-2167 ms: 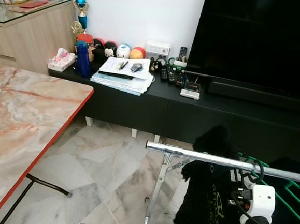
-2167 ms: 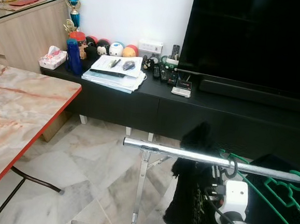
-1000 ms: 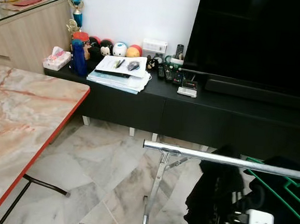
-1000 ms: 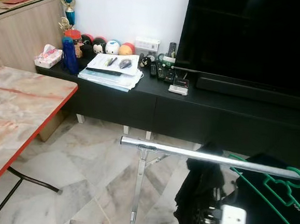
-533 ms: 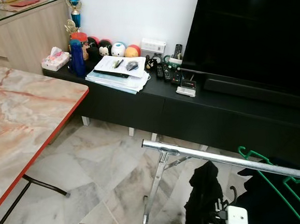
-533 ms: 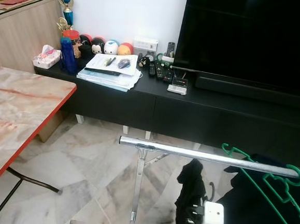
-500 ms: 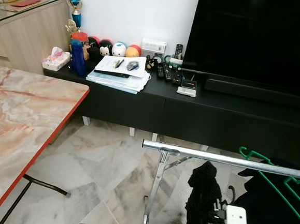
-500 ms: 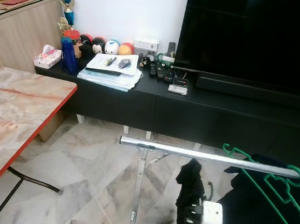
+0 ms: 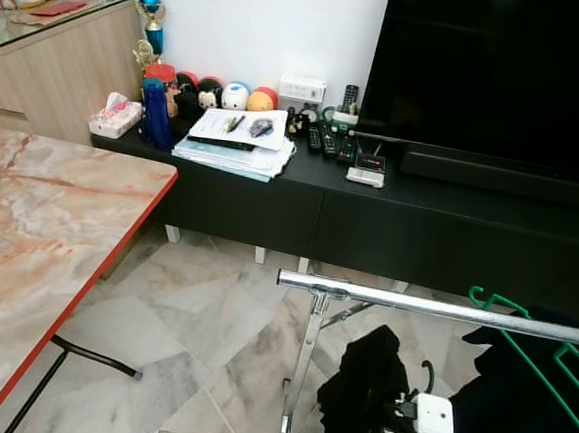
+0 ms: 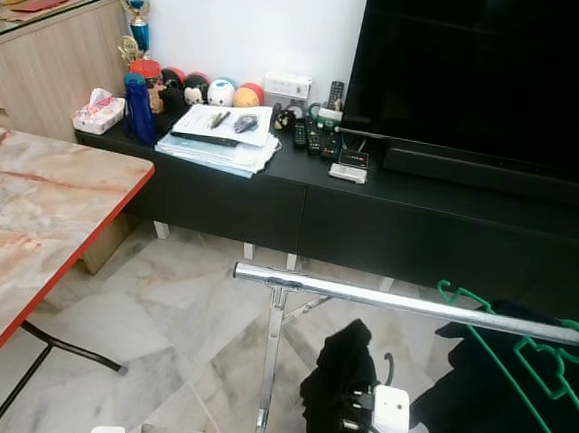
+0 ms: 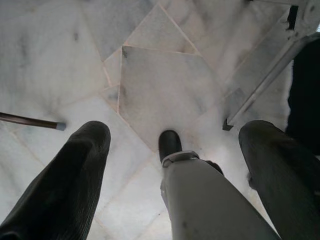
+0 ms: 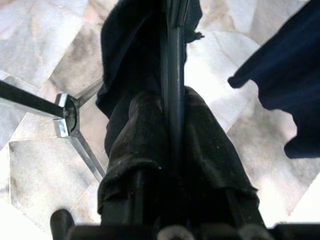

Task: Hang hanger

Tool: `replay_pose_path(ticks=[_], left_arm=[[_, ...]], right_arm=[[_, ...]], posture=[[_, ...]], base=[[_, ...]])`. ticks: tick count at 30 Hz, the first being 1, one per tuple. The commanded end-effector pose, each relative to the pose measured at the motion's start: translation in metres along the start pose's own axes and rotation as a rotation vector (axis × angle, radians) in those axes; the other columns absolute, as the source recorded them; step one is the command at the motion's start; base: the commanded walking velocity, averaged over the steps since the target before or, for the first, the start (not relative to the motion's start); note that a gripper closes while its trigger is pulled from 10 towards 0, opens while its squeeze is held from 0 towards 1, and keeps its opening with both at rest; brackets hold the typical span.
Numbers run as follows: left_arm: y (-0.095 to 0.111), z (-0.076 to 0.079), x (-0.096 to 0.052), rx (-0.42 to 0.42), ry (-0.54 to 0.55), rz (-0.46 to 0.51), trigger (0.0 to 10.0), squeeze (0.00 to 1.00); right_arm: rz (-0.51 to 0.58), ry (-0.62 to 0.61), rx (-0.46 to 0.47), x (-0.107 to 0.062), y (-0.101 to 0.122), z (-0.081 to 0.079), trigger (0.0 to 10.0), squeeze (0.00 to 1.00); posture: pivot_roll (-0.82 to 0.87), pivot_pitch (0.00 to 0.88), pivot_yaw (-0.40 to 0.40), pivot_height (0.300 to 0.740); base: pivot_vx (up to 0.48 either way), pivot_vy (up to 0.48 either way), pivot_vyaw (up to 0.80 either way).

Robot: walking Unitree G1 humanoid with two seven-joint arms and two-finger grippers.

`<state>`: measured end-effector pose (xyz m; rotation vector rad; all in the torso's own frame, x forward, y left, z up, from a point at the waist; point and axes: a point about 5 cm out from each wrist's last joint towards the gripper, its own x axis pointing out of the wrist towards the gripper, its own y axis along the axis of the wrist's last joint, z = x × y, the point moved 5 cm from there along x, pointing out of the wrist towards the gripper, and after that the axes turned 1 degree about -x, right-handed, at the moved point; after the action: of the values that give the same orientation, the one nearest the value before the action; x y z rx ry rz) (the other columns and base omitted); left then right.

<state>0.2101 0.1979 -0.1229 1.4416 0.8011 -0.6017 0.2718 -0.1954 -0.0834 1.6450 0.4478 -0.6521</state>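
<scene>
Lowered below rail [image 9: 433, 306] — right fingers [image 12: 210, 165] clamped on hanger [image 12: 173, 75] with black garment [image 10: 338, 366]; left fingers [image 11: 75, 165] spread, empty.

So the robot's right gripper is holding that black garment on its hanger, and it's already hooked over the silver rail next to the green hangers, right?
Not quite. The right gripper does hold the black garment on its hanger, but it hangs below the silver rail, not hooked over it, as the right eye view shows. The green hangers are on the rail.

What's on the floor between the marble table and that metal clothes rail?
Bare marble floor between the table and the rail, seen from the head camera.
</scene>
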Motion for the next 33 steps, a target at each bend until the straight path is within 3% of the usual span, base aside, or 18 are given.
replay_pose_path(ticks=[1, 15, 33], left_arm=[[-0.005, 0.0, -0.001, -0.001, -0.008, -0.023, 10.0, 0.0], [0.004, 0.008, 0.002, -0.01, -0.023, -0.012, 10.0, 0.0], [-0.004, 0.004, 0.0, -0.018, -0.015, -0.03, 10.0, 0.0]], right_arm=[[0.001, -0.019, 0.026, 0.001, 0.003, 0.004, 10.0, 0.0], [-0.031, -0.082, 0.123, -0.003, -0.007, 0.023, 10.0, 0.0], [-0.059, -0.062, 0.115, -0.006, -0.021, 0.017, 10.0, 0.0]], posture=[[0.0, 0.045, -0.039, 0.74], [-0.01, 0.076, -0.038, 0.74], [0.03, 0.11, -0.046, 0.74]], base=[[0.0, 0.0, 0.0], [0.0, 0.0, -0.04], [-0.068, 0.0, 0.0]])
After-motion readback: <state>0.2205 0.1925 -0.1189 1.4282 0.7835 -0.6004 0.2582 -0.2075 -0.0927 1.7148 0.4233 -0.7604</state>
